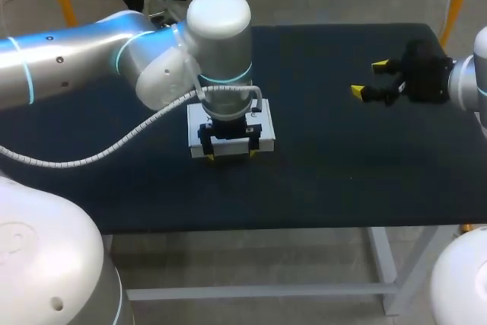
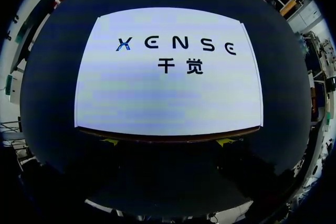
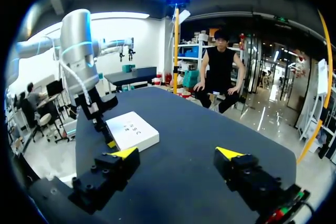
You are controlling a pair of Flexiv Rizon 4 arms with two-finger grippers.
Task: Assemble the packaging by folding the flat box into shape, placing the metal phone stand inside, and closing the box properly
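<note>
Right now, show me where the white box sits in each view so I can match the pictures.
Head view: the white box lies flat, left of middle, under the left gripper.
Left wrist view: it lies just ahead of that gripper's own yellow tips, printed face up.
Right wrist view: it lies ahead of the right gripper, off to one side, under the left gripper.
Shared landmark: the left gripper's yellow tips at the box's edge.

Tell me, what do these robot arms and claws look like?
The left arm and right arm are smooth silver-white tubes with cyan rings. A ribbed white cable loops to the left claw; it and the right claw are black with yellow tips.
</note>
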